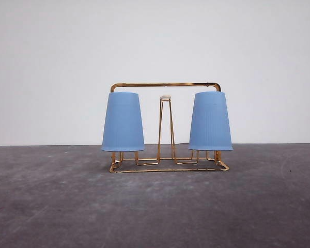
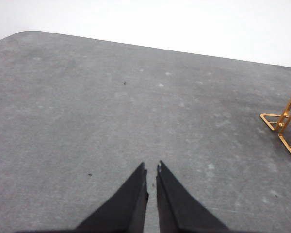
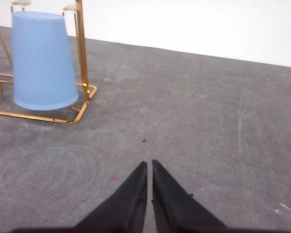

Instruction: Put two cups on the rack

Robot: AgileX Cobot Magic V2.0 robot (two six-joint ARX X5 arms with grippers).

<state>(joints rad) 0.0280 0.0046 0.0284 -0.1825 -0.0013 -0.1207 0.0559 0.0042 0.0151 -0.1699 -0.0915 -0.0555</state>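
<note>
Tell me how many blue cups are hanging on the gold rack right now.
2. One cup sits upside down at the left end of the rack, the other cup upside down at the right end.

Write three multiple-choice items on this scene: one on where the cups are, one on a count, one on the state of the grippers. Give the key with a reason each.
1. Where are the two blue cups?
A. Upside down at either end of the gold wire rack
B. Lying on the table
C. Stacked together in a gripper

2. How many cups hang on the rack?
A. One
B. Two
C. Three

3. How do the left gripper and right gripper stand?
A. Both wide open
B. Each shut on a cup
C. Both shut, holding nothing

Key: 1 A, the front view shows one cup at each end, mouth down. 2 B, two cups show there. 3 C, the wrist views show the fingertips nearly together over bare grey table.
</note>
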